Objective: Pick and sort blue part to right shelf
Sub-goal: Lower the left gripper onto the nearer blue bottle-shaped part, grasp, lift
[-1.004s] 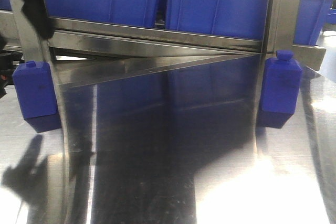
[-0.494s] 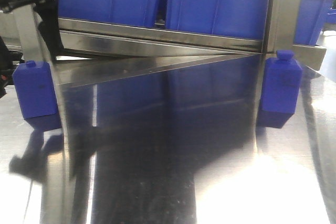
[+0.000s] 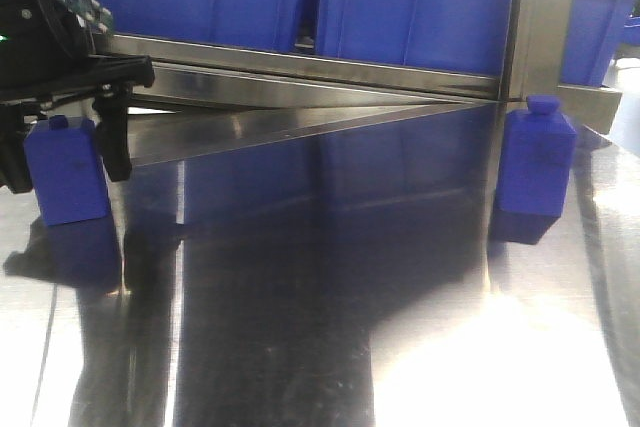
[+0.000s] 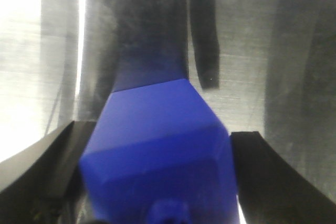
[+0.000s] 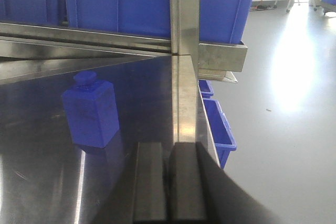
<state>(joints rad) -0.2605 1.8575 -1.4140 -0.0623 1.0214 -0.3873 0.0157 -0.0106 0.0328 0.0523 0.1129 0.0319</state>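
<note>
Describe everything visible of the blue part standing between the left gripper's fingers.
The blue part is a bottle-like block of matte blue plastic: boxy body, sloped shoulders, small round knob on top. It stands upright on the reflective steel table, at its left side. The left gripper straddles it, open, one dark finger each side; contact is unclear.
</note>
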